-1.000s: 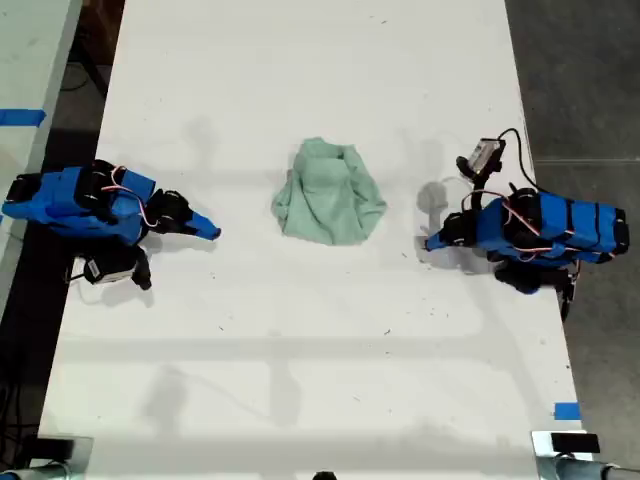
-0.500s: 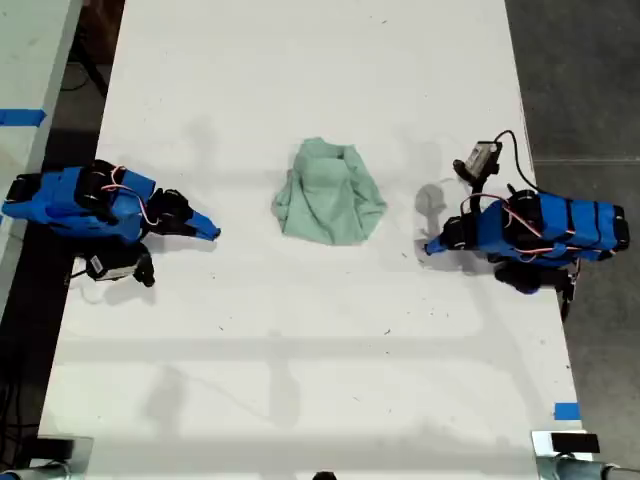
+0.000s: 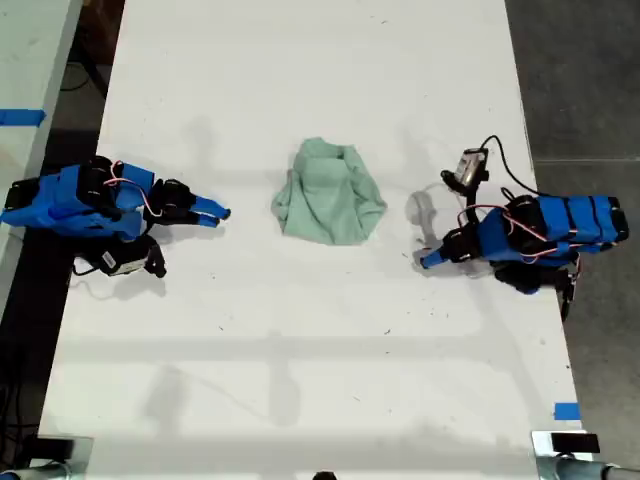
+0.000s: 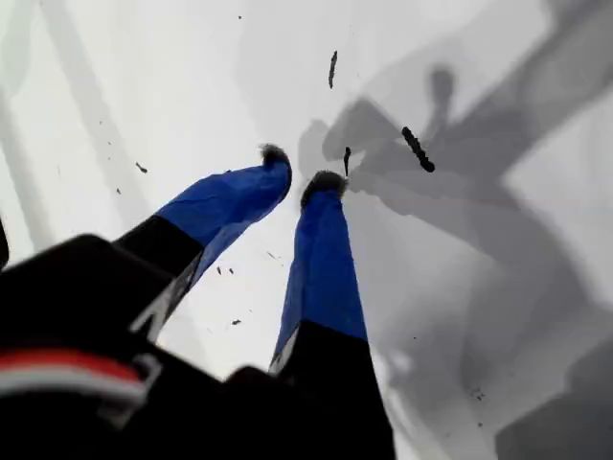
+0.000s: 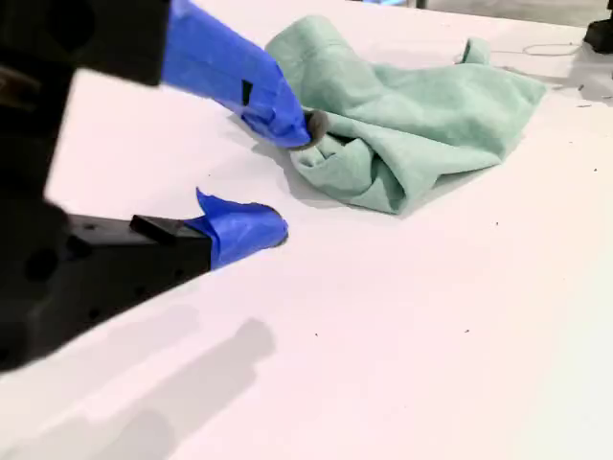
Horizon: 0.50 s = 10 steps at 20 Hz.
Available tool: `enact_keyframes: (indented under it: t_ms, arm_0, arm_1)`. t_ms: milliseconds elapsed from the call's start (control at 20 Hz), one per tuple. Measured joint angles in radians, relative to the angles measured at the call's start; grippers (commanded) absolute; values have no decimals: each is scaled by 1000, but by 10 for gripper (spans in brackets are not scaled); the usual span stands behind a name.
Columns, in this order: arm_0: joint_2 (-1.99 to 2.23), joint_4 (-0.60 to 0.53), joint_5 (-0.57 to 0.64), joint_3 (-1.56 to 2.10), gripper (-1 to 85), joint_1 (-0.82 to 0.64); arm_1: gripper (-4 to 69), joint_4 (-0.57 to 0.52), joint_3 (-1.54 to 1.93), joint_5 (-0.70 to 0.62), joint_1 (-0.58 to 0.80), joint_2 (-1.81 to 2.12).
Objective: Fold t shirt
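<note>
The pale mint-green t shirt (image 3: 330,195) lies crumpled in a loose heap at the middle of the white table (image 3: 300,380). My second gripper (image 3: 222,212) is on the arm at the exterior view's left; it points at the shirt and stops a short way from it. In the second wrist view my second gripper (image 5: 292,180) is open, with nothing between its fingers and the t shirt (image 5: 412,115) just beyond the tips. My first gripper (image 3: 424,262), at the exterior view's right, hangs low over bare table. My first gripper (image 4: 299,165) is open by a narrow gap and holds nothing.
Dark floor borders the table at the exterior view's right. A second pale surface with blue tape (image 3: 20,117) stands at that view's left. A blue tape mark (image 3: 566,410) sits near the table's lower right corner in the exterior view. Small dark specks dot the tabletop.
The second arm has shifted slightly toward the shirt and its jaws have spread apart. The first arm's tip has swung a little toward the exterior view's bottom left. The shirt has not moved.
</note>
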Motion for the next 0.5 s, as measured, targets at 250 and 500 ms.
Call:
enact_keyframes:
  t_ms: [250,500]
  arm_0:
    - [0,0,0,0,124,-12]
    - [0,0,0,0,124,-15]
  arm_1:
    - [58,0,0,0,-3,0]
    - [58,0,0,0,-3,0]
